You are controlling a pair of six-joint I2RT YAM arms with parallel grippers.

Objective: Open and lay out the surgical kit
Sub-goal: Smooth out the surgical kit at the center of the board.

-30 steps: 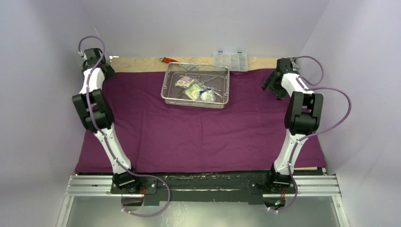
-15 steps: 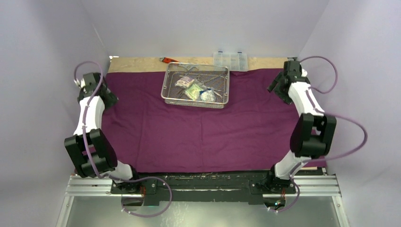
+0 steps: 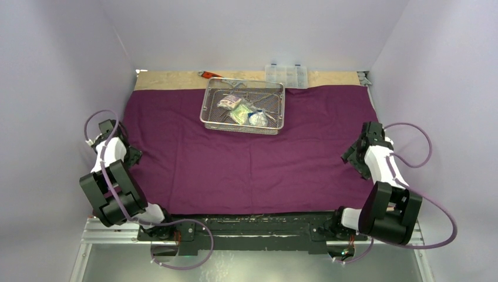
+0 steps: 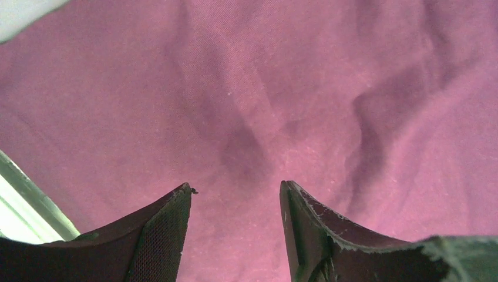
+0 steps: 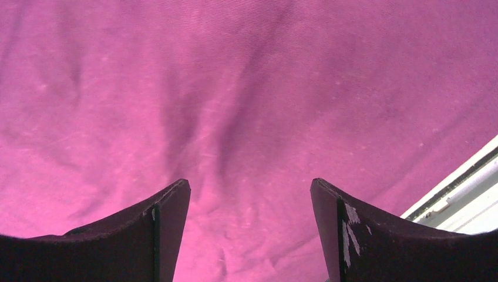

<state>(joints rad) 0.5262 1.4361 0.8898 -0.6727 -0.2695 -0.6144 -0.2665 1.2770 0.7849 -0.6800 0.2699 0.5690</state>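
Judging from how flat the purple cloth [image 3: 246,170] lies across the table, the unfolding looks done and straightening the cloth is the likely step in hand. The tray sits on the cloth at the upper centre of the overhead frame, with the clear packets [image 3: 242,111] heaped inside it. The left gripper [image 4: 236,188] and the right gripper [image 5: 249,183] hang low at the cloth's left and right edges, well apart from the tray; each has its jaws spread with only fabric between them. A good approach to emptying the tray afterwards would bring one arm in from above, take the topmost packet first, and set it down on bare cloth in the lower half of the frame, so the pieces end up apart from each other.

The tweezers and forceps are hard to tell from the mesh wires. Both wrist views show mostly wrinkled fabric. A clear compartment box [image 3: 286,74] and a red-handled tool [image 3: 208,74] lie beyond the cloth's far edge.
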